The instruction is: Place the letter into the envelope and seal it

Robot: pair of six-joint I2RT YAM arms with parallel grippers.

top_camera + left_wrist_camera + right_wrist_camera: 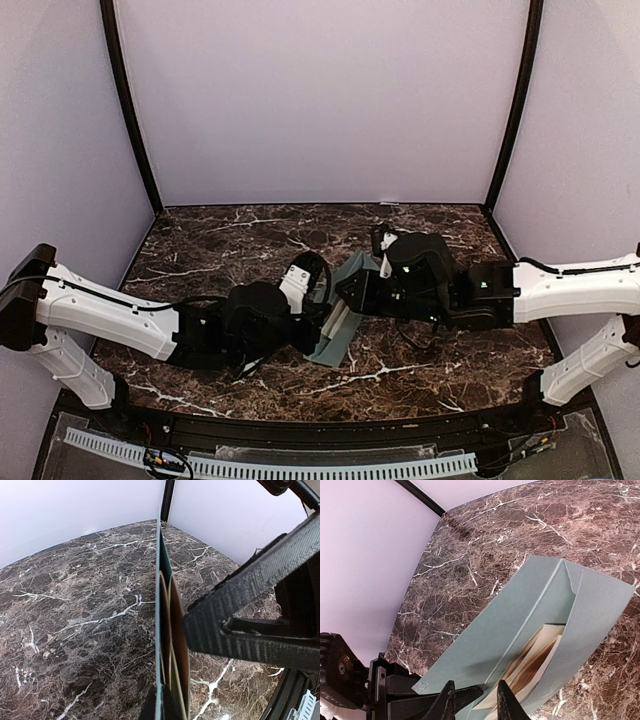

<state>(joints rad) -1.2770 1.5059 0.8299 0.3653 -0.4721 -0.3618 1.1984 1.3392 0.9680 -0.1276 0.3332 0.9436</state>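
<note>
Looking at a dark marble table [200, 250] filling the lower half of the top view. Spotting the teal envelope [335, 345] dead centre there, flap open, cream letter [540, 652] poking out of its pocket. Pinching the envelope edge-on with the left gripper [161, 707]; holding the right gripper [475, 700] jaws apart around the letter's end.

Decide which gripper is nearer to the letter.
Right. The right gripper flanks the letter poking from the envelope; the left gripper pinches the envelope's edge beside it.
</note>
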